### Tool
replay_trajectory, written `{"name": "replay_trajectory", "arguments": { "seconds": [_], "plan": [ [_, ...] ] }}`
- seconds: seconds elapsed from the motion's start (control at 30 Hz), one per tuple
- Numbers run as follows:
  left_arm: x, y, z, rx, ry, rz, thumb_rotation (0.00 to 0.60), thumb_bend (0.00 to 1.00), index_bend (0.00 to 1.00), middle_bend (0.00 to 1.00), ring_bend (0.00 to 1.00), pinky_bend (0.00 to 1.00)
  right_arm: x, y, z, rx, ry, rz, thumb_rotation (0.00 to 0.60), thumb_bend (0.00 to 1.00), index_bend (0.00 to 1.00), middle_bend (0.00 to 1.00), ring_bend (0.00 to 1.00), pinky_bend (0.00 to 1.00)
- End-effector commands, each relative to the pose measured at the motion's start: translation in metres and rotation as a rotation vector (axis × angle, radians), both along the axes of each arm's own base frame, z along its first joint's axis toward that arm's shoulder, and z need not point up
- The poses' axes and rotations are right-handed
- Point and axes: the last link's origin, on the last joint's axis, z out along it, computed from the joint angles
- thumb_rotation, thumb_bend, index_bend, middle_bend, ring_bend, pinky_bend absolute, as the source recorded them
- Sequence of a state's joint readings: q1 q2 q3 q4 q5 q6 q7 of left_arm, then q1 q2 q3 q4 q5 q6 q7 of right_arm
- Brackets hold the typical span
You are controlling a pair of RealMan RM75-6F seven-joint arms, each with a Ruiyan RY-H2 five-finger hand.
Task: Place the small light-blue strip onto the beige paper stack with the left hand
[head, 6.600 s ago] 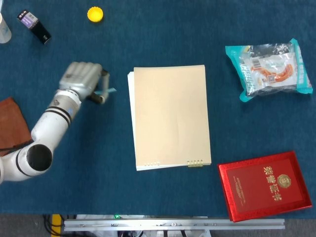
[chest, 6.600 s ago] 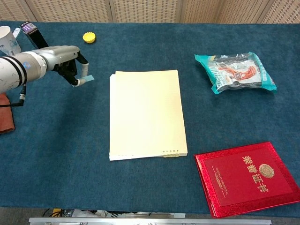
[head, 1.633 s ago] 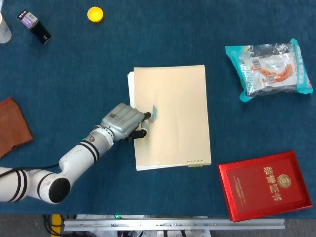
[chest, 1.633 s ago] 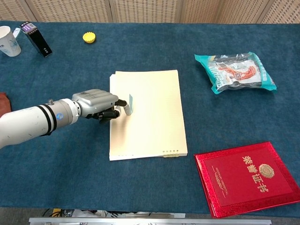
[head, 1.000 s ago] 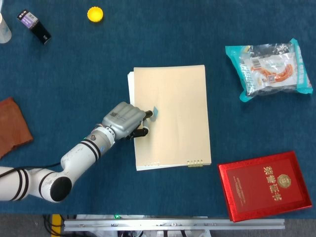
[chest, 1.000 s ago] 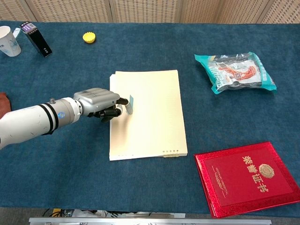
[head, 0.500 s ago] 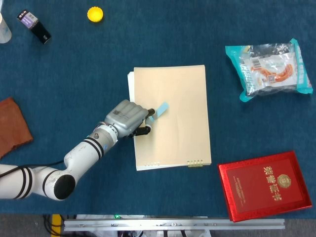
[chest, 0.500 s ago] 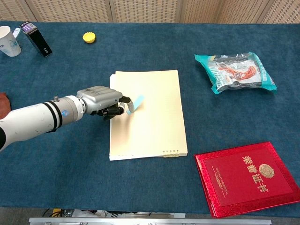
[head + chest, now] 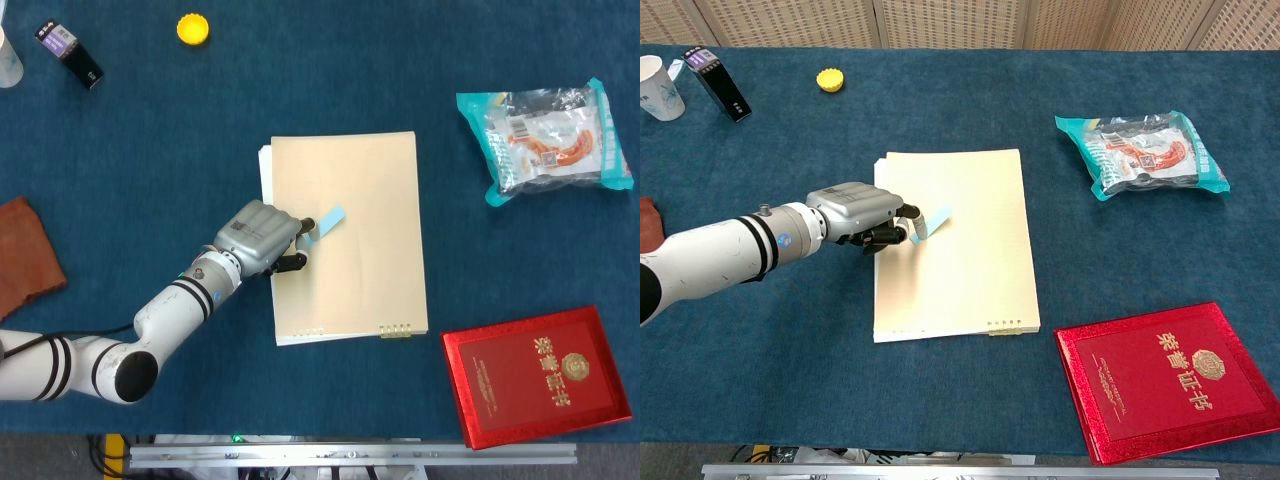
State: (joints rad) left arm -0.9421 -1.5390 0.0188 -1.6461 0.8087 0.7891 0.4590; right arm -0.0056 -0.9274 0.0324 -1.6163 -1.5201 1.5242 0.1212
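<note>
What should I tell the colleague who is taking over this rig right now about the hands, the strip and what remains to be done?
Left hand: over the left edge of the beige paper stack, fingers curled, fingertips at the near end of the light-blue strip; whether it still pinches the strip cannot be told.
Right hand: in neither view.
Strip: lies tilted on the upper left part of the stack, and its far end looks raised in the chest view.
Done: strip brought onto the stack.
Left: confirm the fingers have let go, then draw the left hand clear without dragging the strip.
</note>
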Motion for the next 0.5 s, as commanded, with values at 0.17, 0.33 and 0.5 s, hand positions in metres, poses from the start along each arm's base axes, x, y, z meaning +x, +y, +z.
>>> {"name": "replay_trajectory", "arguments": {
  "seconds": [0.17, 0.33, 0.5],
  "plan": [
    [-0.0004, 0.0010, -0.0013, 0.000, 0.004, 0.005, 0.000, 0.77, 0.25, 0.79, 0.80, 0.70, -0.0007, -0.0003, -0.0002, 0.001, 0.000, -0.002, 0.600, 0.34, 0.46, 0.41, 0.45, 0.37],
    [-0.0015, 0.0003, -0.0037, -0.006, 0.009, 0.011, 0.000, 0.77, 0.25, 0.79, 0.80, 0.70, -0.0008, -0.0002, 0.0000, -0.001, 0.000, -0.002, 0.600, 0.34, 0.46, 0.41, 0.45, 0.37],
    [-0.0034, 0.0022, -0.0022, 0.001, 0.008, 0.022, 0.000, 0.77, 0.25, 0.79, 0.80, 0.70, -0.0009, 0.0003, 0.0005, -0.002, 0.000, -0.002, 0.600, 0.34, 0.46, 0.41, 0.45, 0.37]
  ]
}}
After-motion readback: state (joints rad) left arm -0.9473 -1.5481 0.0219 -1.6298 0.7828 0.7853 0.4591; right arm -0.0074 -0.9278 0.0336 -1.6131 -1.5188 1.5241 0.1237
